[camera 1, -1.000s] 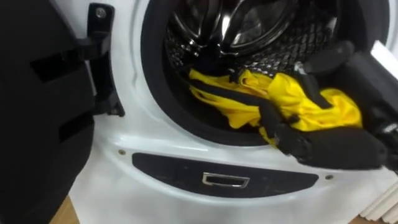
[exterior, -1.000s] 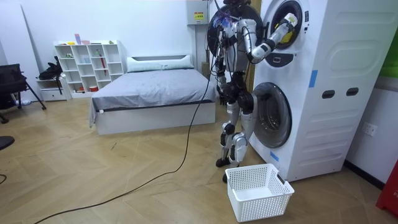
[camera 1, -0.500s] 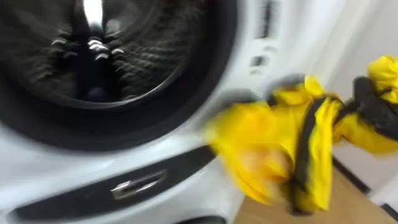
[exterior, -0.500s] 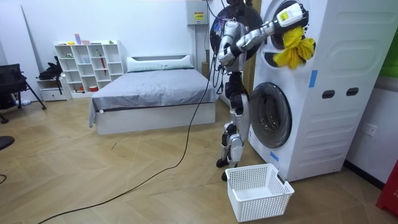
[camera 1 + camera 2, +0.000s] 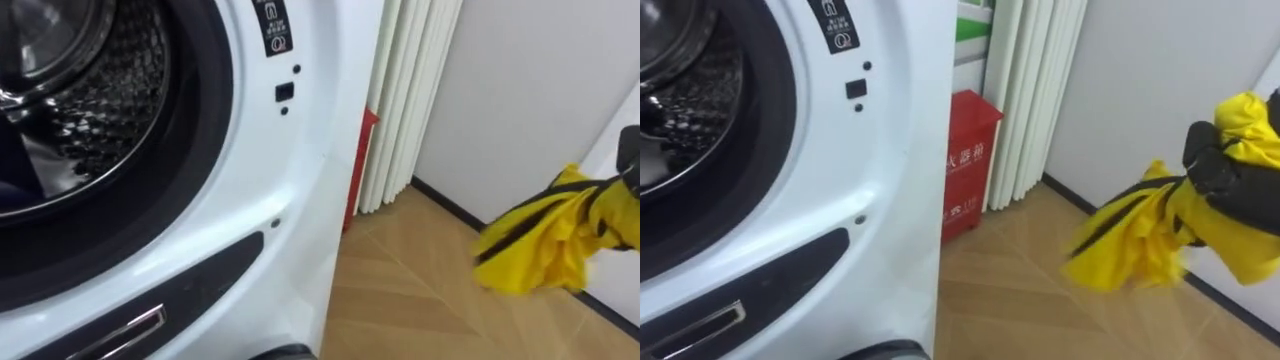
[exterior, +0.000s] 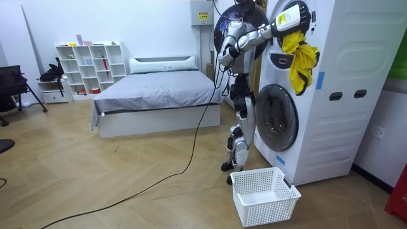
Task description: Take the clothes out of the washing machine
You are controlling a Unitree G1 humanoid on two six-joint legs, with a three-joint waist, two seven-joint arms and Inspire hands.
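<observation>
While right hand (image 5: 1228, 178) clutches yellow garment (image 5: 1137, 238) outside drum (image 5: 95, 115) | white basket (image 6: 264, 192) on floor by washer

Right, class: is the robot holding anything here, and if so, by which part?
Its right hand is curled round a yellow garment, gripping a bunched fold near its upper end; the rest hangs free.

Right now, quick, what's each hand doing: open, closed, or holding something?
Left hand: cannot be told.
Right hand: closed on the yellow garment, held clear of the washing machine.
</observation>
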